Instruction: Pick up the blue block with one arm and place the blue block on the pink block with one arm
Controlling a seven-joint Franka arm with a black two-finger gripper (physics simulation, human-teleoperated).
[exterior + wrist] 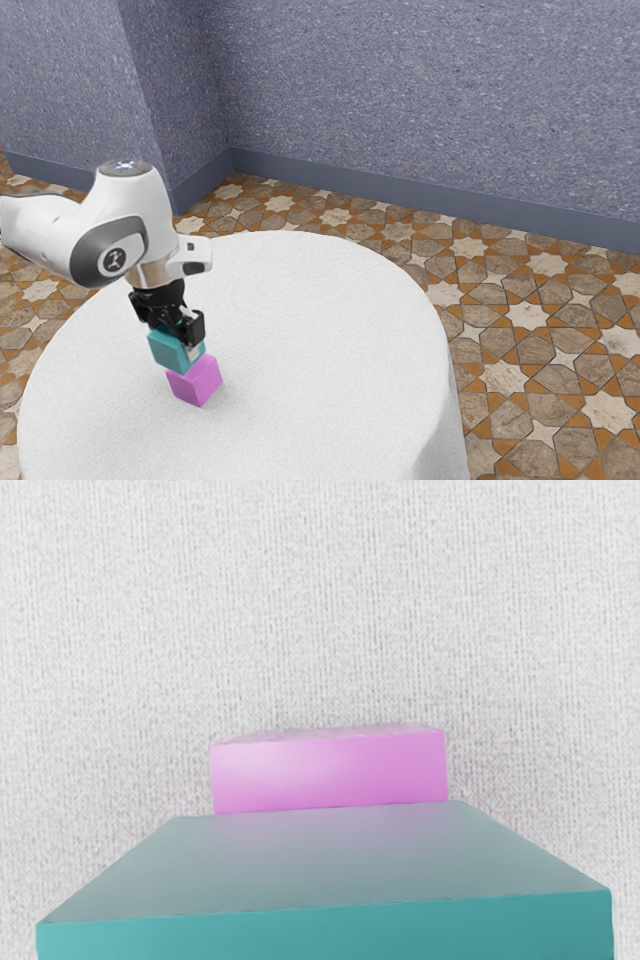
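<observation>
Blue block (172, 351), clamped between the fingers of the gripper (176, 334), sits on or just above the pink block (196, 381) on the tabletop (330, 340); placement is under way, and the next move calls for confirming contact, then releasing.

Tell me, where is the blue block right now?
The blue block sits low on the exterior view's left, gripped in the jaws directly above the pink block on the white table. Whether they touch is unclear.
</observation>
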